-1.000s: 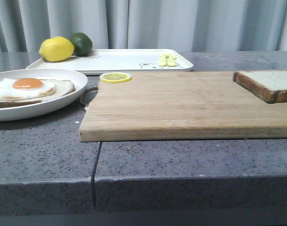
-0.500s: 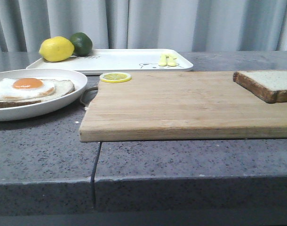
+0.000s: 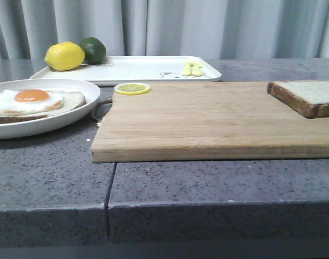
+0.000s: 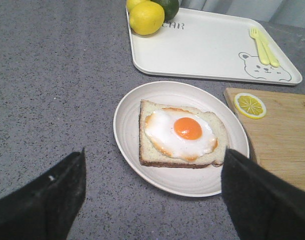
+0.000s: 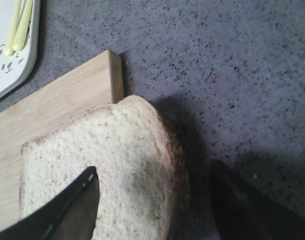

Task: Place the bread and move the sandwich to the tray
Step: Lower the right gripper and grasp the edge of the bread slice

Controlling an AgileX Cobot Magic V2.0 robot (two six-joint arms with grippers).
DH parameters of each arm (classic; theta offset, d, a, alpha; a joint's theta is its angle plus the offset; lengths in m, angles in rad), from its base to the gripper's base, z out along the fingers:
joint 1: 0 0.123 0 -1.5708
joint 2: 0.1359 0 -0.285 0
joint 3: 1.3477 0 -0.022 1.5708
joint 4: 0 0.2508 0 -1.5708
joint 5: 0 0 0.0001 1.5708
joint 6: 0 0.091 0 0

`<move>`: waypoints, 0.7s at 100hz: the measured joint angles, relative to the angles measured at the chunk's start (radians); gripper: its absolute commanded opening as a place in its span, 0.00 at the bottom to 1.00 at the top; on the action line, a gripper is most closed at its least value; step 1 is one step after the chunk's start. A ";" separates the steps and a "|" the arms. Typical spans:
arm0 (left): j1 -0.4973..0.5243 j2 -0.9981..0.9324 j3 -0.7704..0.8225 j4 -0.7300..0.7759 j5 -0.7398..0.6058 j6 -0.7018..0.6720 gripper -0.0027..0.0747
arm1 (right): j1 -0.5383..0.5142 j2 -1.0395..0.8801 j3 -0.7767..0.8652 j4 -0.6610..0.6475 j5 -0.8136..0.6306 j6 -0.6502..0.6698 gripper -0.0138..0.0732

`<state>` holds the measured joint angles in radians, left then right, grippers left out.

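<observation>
While both arms hover with jaws spread wide, nothing is held yet and the bread waits to be picked up.

On the far right end of the wooden board (image 3: 207,118) lies the bread (image 3: 309,96), overhanging the board's edge; the right gripper (image 5: 152,210) straddles that overhang, one finger above the crumb and one over the counter, probably so the slice can be pinched by its free side. At the left, the sandwich (image 4: 180,134) sits on the round plate (image 4: 126,125), framed by the left gripper (image 4: 152,192). Beyond it, the tray (image 3: 137,69) lies mostly bare, ready to receive the sandwich, with a lemon (image 3: 64,56) and lime (image 3: 93,49) at its far left corner.
</observation>
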<state>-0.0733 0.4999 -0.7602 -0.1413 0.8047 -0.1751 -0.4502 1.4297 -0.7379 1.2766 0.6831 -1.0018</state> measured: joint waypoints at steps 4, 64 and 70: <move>0.000 0.000 0.000 0.000 0.000 0.000 0.71 | 0.000 0.006 0.000 0.008 -0.002 -0.006 0.71; 0.000 0.000 0.000 0.000 0.000 0.000 0.71 | 0.000 0.085 -0.002 0.103 0.043 -0.072 0.71; 0.000 0.000 0.000 0.000 0.000 0.000 0.71 | 0.000 0.092 -0.002 0.109 0.050 -0.076 0.71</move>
<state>-0.0733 0.4999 -0.7602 -0.1413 0.8047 -0.1751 -0.4502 1.5214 -0.7401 1.3857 0.7327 -1.0774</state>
